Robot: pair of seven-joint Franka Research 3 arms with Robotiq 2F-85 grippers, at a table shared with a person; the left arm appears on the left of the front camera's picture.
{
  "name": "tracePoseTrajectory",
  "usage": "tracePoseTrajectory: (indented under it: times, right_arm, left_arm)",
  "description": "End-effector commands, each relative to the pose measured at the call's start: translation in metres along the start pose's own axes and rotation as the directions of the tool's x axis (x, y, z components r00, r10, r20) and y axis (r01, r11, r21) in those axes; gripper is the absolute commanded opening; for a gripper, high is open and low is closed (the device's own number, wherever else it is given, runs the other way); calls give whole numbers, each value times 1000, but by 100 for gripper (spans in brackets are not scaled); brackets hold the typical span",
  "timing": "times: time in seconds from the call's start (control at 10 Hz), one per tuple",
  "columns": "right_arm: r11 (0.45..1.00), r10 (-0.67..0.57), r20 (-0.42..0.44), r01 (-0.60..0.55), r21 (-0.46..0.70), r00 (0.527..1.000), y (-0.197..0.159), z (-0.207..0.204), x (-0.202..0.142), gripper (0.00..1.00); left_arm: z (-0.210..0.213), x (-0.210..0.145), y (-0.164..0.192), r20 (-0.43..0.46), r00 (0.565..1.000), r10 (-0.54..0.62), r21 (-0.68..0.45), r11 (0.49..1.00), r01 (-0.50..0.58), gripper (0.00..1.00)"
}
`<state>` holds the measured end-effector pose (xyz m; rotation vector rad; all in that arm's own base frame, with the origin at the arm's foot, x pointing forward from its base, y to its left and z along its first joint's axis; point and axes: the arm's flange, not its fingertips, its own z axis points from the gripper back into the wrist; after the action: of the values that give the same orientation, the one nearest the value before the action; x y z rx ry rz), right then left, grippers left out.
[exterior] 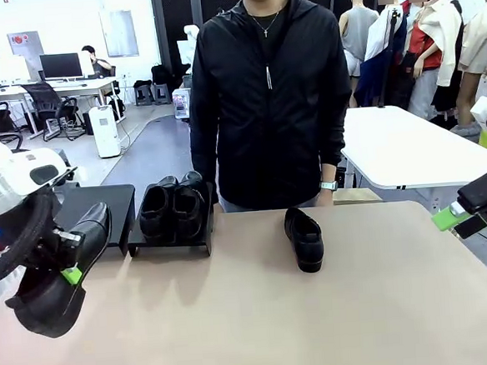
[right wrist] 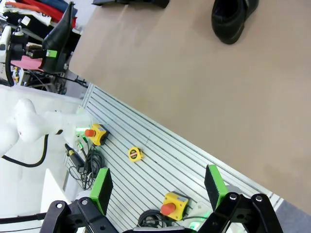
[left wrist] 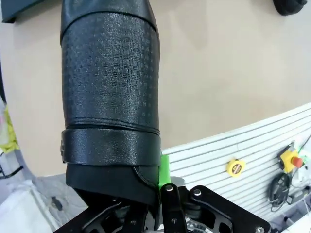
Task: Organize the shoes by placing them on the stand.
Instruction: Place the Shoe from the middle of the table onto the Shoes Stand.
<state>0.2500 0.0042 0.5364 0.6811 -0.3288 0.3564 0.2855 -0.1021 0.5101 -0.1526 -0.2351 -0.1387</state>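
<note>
My left gripper [exterior: 66, 268] is shut on a black glossy shoe [exterior: 45, 307], held in the air over the table's left front, toe pointing away and up. The left wrist view has this shoe [left wrist: 109, 87] between the fingers, one green pad [left wrist: 164, 167] against its side. The stand [exterior: 103, 201] sits at the far left; its left platform is bare, and its right platform [exterior: 169, 244] carries two shoes [exterior: 172, 208]. A single shoe [exterior: 304, 238] [right wrist: 233, 17] lies on the table's middle. My right gripper [exterior: 459, 220] [right wrist: 158, 185] hovers open beyond the right edge, holding nothing.
A person in a black jacket [exterior: 269, 97] stands at the far edge behind the stand and the loose shoe. A white table [exterior: 412, 146] is at the back right. Below the near edge is a slatted panel with a yellow tape measure [right wrist: 135, 154] and emergency-stop boxes [right wrist: 173, 204].
</note>
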Motion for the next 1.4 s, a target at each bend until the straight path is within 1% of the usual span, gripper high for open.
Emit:
tracePoseTrajectory:
  times: [0.0, 0.1, 0.2, 0.3, 0.4, 0.5, 0.6, 0.7, 0.9, 1.1, 1.3]
  right_arm:
    - [1000, -2, 3, 2, 9, 1000, -1, 1, -2, 100]
    - [1000, -2, 3, 2, 9, 1000, -1, 1, -2, 100]
    - [1000, -2, 3, 2, 9, 1000, -1, 1, -2, 100]
    - [1000, -2, 3, 2, 9, 1000, -1, 1, -2, 100]
    - [1000, -2, 3, 2, 9, 1000, -1, 1, -2, 100]
    - [1000, -2, 3, 2, 9, 1000, -1, 1, -2, 100]
    - [1000, -2, 3, 2, 9, 1000, -1, 1, -2, 100]
    - [1000, -2, 3, 2, 9, 1000, -1, 1, -2, 100]
    - [1000, -2, 3, 2, 9, 1000, -1, 1, -2, 100]
    - [1000, -2, 3, 2, 9, 1000, -1, 1, -2, 100]
    - [1000, -2, 3, 2, 9, 1000, -1, 1, -2, 100]
  left_arm:
    - [8, 27, 19, -39, 999, 23, 3, 1000, -23, 0]
    - [15, 72, 43, -111, 994, -6, 29, 1000, 10, 0]
    - [19, 116, 68, -121, 992, -19, 70, 997, 28, 0]
    - [16, 167, 101, -81, 997, -17, 122, 992, 27, 0]
    - [9, 208, 127, -44, 999, -16, 150, 988, 22, 0]
    - [-2, 242, 148, 10, 1000, 27, 209, 977, -28, 0]
    - [-15, 270, 165, 40, 997, 65, 253, 965, -73, 0]
    - [-32, 291, 175, 72, 992, 100, 245, 963, -115, 0]
    - [-59, 313, 184, 118, 983, 143, 245, 955, -168, 0]
    - [-84, 325, 188, 114, 979, 168, 259, 947, -192, 0]
    - [-107, 332, 190, 85, 978, 191, 293, 933, -208, 0]
